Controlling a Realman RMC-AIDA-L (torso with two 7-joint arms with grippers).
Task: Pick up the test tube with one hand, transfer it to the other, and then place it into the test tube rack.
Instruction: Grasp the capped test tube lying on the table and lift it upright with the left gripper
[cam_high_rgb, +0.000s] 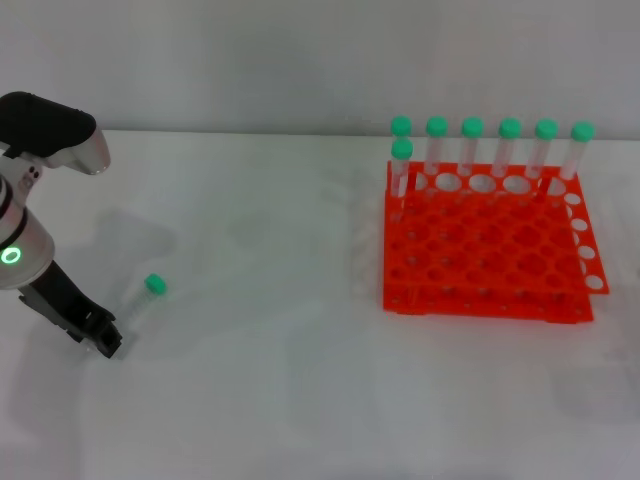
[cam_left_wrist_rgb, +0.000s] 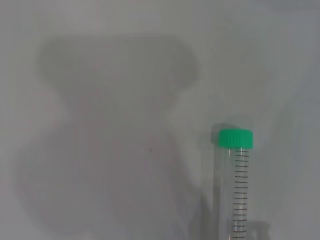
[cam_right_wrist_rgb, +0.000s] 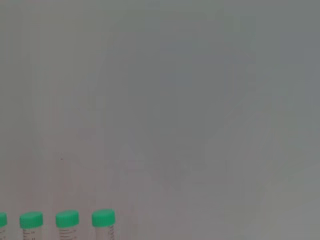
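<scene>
**Item: loose test tube, left side of table**

Test tube (cam_high_rgb: 143, 297) lies flat on table (cam_high_rgb: 280, 380), just beside left pincer (cam_high_rgb: 106, 343); jaw state cannot be told. Right pincer unseen. Rack (cam_high_rgb: 485, 255) well apart, right. Risk: round tube rolls if nudged off-centre.

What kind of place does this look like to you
Probably a lab bench or a mock-up of one: an orange-red test tube rack holding green-capped tubes stands on a plain white table, and a graduated test tube lies loose near the left gripper.

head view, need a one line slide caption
Left gripper beside a lying test tube; seven tubes stand in the rack.
</scene>
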